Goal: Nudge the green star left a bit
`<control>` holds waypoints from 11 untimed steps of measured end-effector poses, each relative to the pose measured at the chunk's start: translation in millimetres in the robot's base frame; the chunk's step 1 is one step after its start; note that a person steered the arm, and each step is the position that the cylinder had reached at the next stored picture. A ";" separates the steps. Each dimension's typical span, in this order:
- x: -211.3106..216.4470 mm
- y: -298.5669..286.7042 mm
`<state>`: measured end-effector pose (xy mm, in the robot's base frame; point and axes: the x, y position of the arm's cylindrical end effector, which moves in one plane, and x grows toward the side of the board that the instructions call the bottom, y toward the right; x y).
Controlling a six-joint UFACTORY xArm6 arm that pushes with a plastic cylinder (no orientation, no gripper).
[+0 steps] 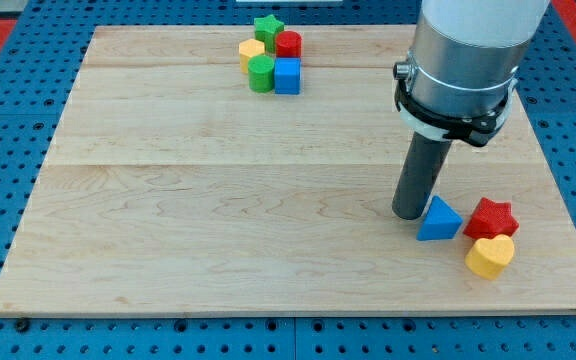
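Where wooden board [218, 230] (pegboard-ringed) lies bare

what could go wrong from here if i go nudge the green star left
1. The green star sits packed against the red cylinder and yellow block, with the green cylinder and blue cube just below, so a push may drag neighbours along.
2. My tip is far off at the view's lower right, touching or nearly touching the blue triangle; leaving carelessly could shift it.
3. The star lies near the board's top edge.
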<state>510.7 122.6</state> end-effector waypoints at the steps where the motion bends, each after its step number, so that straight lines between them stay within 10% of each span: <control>1: 0.0 4.8; 5: -24.7 6.3; 9: -317.2 4.3; 11: -318.3 -82.7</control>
